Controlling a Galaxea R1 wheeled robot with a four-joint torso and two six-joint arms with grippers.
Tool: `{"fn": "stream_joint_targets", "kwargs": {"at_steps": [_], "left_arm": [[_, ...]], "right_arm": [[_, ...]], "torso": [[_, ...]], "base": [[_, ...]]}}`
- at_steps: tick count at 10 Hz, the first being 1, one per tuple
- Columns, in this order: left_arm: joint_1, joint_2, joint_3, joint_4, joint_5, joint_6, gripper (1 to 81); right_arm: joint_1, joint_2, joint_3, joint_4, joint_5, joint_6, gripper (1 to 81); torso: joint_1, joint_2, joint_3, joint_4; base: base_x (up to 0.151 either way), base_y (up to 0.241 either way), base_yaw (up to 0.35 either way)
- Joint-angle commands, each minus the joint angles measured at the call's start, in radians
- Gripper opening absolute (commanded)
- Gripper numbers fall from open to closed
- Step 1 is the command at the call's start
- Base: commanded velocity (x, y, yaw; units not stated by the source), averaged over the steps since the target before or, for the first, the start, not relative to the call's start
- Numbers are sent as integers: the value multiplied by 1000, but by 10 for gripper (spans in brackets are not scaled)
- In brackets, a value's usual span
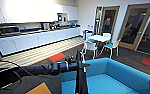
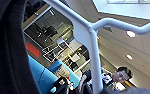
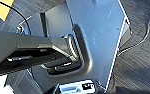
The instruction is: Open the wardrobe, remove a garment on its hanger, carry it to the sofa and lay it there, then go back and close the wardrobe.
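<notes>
At the bottom middle of the head view, the robot's left arm [image 1: 44, 69] reaches in from nine o'clock, and the left gripper [image 1: 78, 65] at its end holds up the garment [image 1: 80, 80]. The garment is a black shirt, and it hangs straight down in a thin dark strip toward six o'clock. It hangs just over the near edge of the sofa [image 1: 121, 77], which is big and bright blue and spreads from the middle out to four o'clock. The fingers are too small and dark to make out, so it is not clear if they are pressed together or spread, but the shirt hangs from that spot. In the left wrist view, the hanger [image 2: 91, 37] is very close, a thin white bar with two arms that branch off, and the black cloth [image 2: 8, 50] covers one whole side. Behind the white bar there is more blue seat [image 2: 41, 77], and a person [image 2: 116, 77] sits further back. In the right wrist view, there are dark robot parts above a gray carpet [image 3: 138, 60], and the right gripper cannot be made out. Far off at eleven o'clock is a long white kitchen counter [image 1: 36, 38]. At one o'clock stand a white table [image 1: 99, 38] and chairs [image 1: 91, 47]. An orange patch [image 1: 39, 89] lies on the floor at seven o'clock.
</notes>
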State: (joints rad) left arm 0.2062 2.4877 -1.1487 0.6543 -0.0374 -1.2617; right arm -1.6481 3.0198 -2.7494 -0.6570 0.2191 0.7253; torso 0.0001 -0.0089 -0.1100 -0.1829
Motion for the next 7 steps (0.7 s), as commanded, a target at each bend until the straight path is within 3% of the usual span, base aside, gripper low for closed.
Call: {"fn": "stream_joint_targets", "kwargs": {"at_steps": [1, 7], "left_arm": [[-178, -2, 32, 36, -30, 18, 10], [-176, -7, 40, 36, -22, 18, 10]], "right_arm": [[20, -3, -2, -4, -41, -6, 811], [14, -3, -2, -4, -43, -12, 811]], "torso": [[0, 0, 0, 0], [0, 0, 0, 0]], "base": [[0, 0, -259], [0, 0, -259]]}}
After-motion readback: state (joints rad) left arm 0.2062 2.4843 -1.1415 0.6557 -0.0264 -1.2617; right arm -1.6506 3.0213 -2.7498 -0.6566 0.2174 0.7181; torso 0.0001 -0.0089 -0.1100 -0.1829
